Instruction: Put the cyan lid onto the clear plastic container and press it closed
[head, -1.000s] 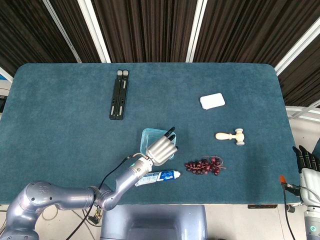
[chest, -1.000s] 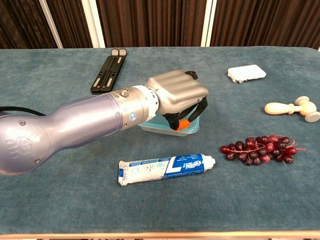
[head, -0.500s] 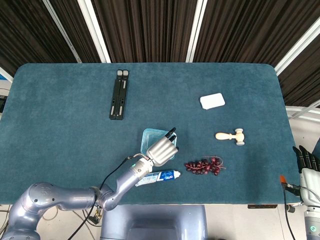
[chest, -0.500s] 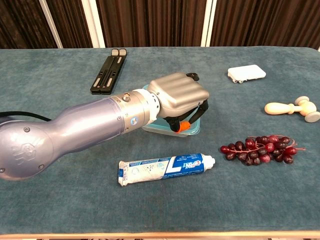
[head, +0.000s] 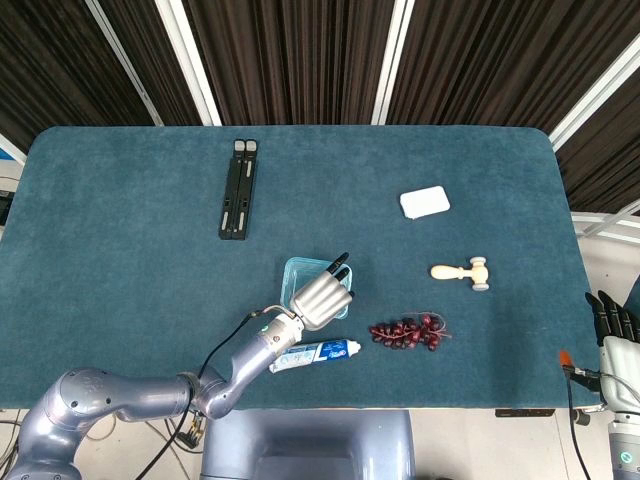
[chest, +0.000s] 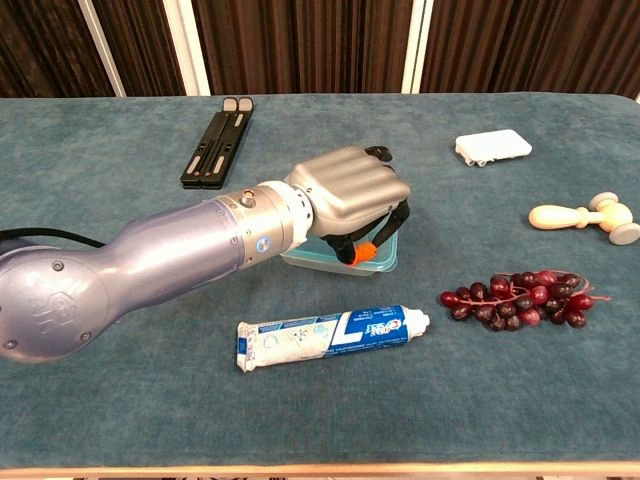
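Our left hand (chest: 352, 190) rests curled on the cyan lid (head: 304, 270) atop the clear plastic container (chest: 385, 257), gripping nothing; our right hand's (head: 618, 330) state we cannot tell

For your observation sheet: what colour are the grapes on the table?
Dark red-purple grapes, clearest in the chest view.

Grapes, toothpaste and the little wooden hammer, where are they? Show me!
grapes (chest: 520, 298), chest view, middle of the bunch
toothpaste (chest: 325, 338), chest view, middle of the tube
wooden hammer (chest: 570, 215), chest view, on its handle
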